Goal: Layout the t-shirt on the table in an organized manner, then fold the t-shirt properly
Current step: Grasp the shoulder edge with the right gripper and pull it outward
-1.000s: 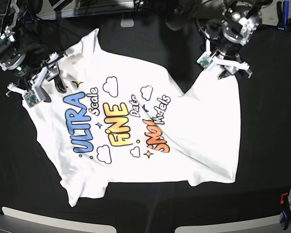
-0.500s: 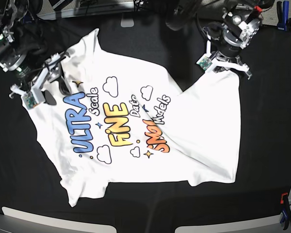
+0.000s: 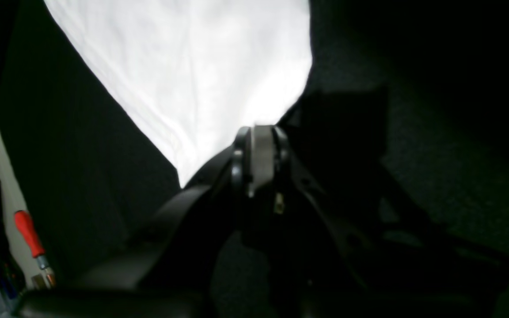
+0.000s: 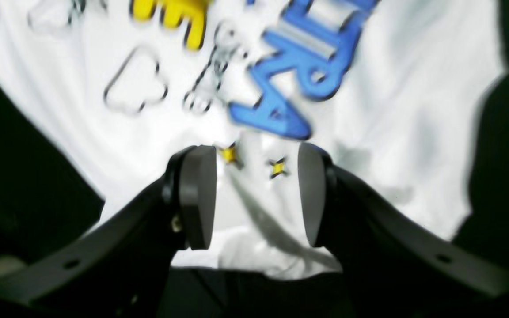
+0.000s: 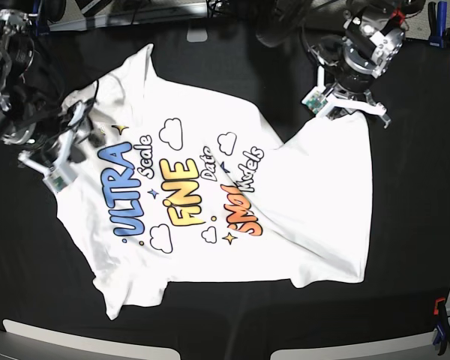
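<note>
Base view, nearest edge first: the t-shirt [image 5: 210, 195] lies print-up on the black tabletop [image 5: 405, 247], its lower hem area toward the right, spread but not square. A diagonal fold runs from the printed middle toward the near right corner, and the right portion shows plain white, doubled over. The garment occupies the centre of the tabletop, well clear of the red clip [image 5: 439, 307] at the near right edge.

Mid-field, on this view's left: the right claw [image 5: 67, 146] sits over the shirt's edge beside the blue "ULTRA" lettering. In the right wrist view its pads [image 4: 199, 198] stand apart with cloth and two small yellow stars between them; nothing is pinched. Judgement: it is positioned to take that side so the cloth can be drawn outward.

Far field, on this view's right: the left claw [image 5: 345, 105] is down at the shirt's far right corner. The left wrist view shows its pads [image 3: 259, 159] pressed together right at the tip of the white corner [image 3: 192, 88]; whether cloth is caught between them cannot be told, as the contact is in shadow. Judgement: it closed there to seize the corner for spreading.

Assessment: layout stage, folding not begun. Risk: a thin corner grip may slip when tension is applied
</note>
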